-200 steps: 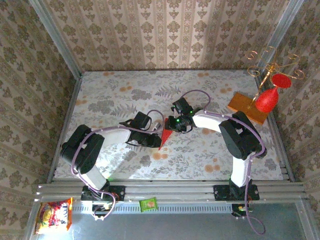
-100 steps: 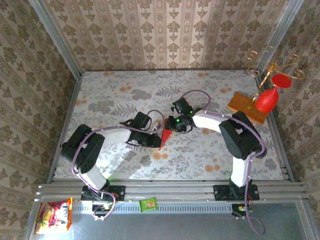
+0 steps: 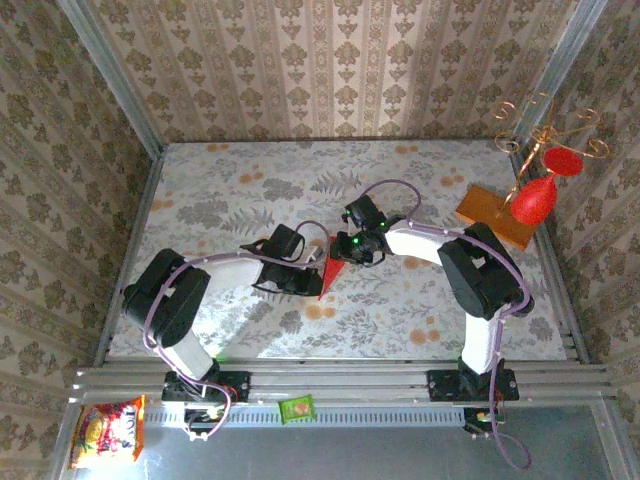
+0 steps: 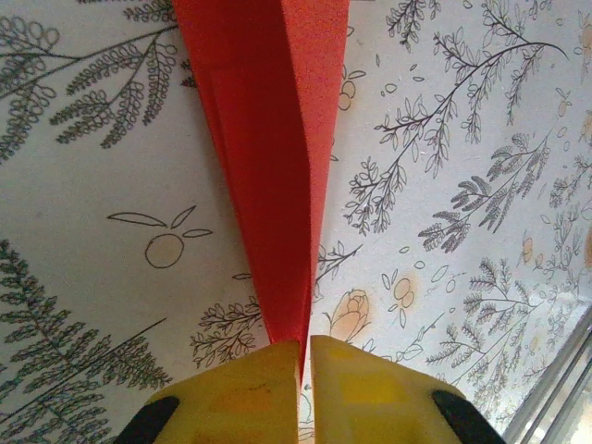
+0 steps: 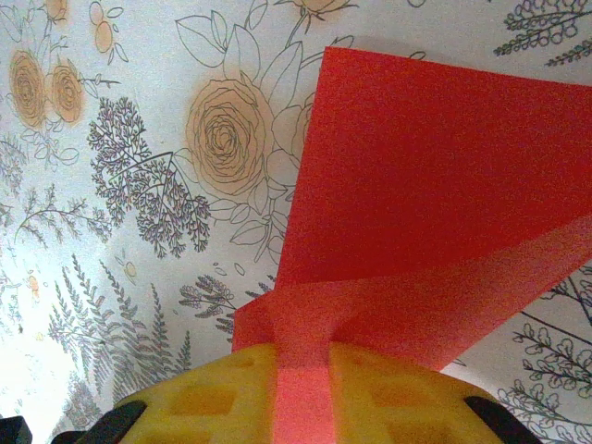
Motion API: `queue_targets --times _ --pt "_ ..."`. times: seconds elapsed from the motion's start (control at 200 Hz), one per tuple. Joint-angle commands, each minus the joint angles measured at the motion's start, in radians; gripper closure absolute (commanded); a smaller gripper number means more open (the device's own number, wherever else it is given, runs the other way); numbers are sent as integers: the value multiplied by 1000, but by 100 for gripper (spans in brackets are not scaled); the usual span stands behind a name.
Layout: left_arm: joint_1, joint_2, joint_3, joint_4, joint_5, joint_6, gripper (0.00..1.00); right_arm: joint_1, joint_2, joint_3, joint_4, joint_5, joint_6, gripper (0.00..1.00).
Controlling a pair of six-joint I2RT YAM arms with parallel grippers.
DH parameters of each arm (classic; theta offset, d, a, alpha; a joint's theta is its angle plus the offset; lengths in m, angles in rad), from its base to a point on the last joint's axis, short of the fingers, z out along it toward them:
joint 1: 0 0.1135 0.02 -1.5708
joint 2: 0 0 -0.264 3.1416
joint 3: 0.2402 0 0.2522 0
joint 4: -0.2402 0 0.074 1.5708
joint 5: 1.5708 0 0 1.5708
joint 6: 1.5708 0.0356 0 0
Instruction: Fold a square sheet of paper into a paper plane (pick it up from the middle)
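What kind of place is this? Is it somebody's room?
Probably not a real room, more a small robot practice booth. A left arm and a right arm are bolted to a metal rail, wallpapered walls box in a flowery table, and red paper is held between them.

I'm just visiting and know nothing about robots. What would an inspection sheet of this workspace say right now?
Surface: floral table.
Job's things: red paper, folded to a narrow point, mid-table.
Clutter: board and red goblet far right; snack bag and green packet near side of the rail.
Tools: left tool shut on paper's narrow end; right tool part open at its wide end.
Cables: purple cable loops over right arm.
Surroundings: wallpapered walls.
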Motion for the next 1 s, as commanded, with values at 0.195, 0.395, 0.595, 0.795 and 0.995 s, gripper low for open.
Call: queue_targets --times 0.195,0.395,0.595,0.795,0.995 --pt "-9 34 33 0 26 1 88 -3 21 12 -2 -10 -13 76" --pt "-13 42 29 -3 29 2 89 -3 22 12 -1 -9 -11 76" --pt "-14 44 29 -5 30 2 92 -3 24 12 -6 -3 -11 77" --pt "-16 50 29 -9 28 2 94 -3 30 12 -8 -2 -10 77" --pt "-27 59 28 -11 17 -4 95 -3 36 14 -10 0 -10 77"
